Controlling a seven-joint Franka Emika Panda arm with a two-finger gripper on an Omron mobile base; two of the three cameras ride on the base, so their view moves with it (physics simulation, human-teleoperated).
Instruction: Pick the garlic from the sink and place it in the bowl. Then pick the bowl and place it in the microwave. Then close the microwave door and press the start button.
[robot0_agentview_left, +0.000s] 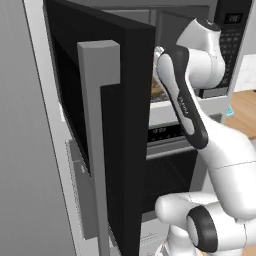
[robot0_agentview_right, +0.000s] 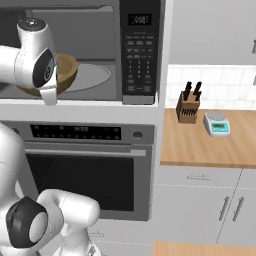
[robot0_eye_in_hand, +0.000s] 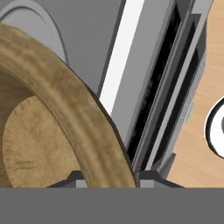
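- One door (robot0_agentview_left: 117, 135) stands swung wide open at my far left, its one tall grey handle (robot0_agentview_left: 97, 140) facing the camera edge-on.
- One microwave (robot0_agentview_right: 141, 50) sits above one oven (robot0_agentview_right: 85, 170); its cavity is open, with one round turntable plate (robot0_agentview_right: 92, 76) on the floor inside.
- One bowl (robot0_agentview_right: 67, 70), brown wood, is inside the cavity at its left, tilted, partly behind my wrist.
- My gripper (robot0_eye_in_hand: 107, 177) has its two fingers (robot0_eye_in_hand: 75, 178) pinched on the bowl's thick rim, one tip on the inside, one on the outside.
- In the hand view the rim (robot0_eye_in_hand: 65, 100) sweeps across as a wide brown arc, with the paler bottom of the bowl to its left; I cannot see the garlic there.
- One keypad (robot0_agentview_right: 140, 62) runs down the microwave's right side, with one small display at its top.
- On the wooden counter (robot0_agentview_right: 195, 145) to the right stand one knife block (robot0_agentview_right: 188, 107) with dark handles and, just beside it, one small scale (robot0_agentview_right: 217, 124).
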